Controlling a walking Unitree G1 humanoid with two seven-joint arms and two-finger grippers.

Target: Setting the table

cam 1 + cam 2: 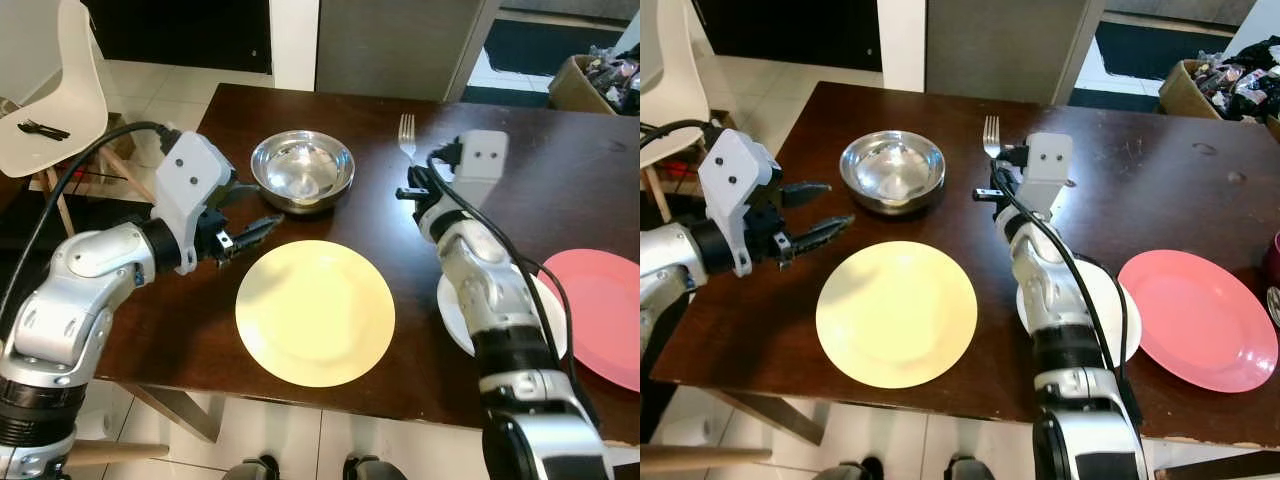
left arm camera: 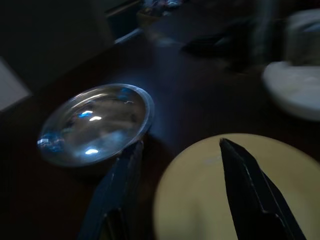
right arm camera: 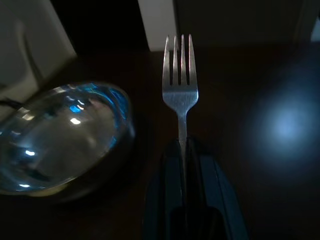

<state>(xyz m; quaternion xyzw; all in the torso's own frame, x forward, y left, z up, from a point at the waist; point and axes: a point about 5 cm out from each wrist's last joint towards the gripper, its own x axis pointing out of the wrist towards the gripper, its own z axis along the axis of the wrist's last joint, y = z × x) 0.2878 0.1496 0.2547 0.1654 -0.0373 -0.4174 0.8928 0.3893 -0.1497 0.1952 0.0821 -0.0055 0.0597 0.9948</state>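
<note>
Dark wooden table (image 1: 560,200): right gripper (image 3: 183,150) is clamping fork (image 1: 406,136) at far centre, beside steel bowl (image 1: 302,170). Left gripper (image 1: 250,211) is hovering, fingers apart, left of yellow plate (image 1: 315,312).

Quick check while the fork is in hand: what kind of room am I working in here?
Most likely a home dining area. A dark wooden table carries a yellow plate, a pink plate and a steel bowl; a white chair stands on the tiled floor. The right gripper holds a fork.
</note>
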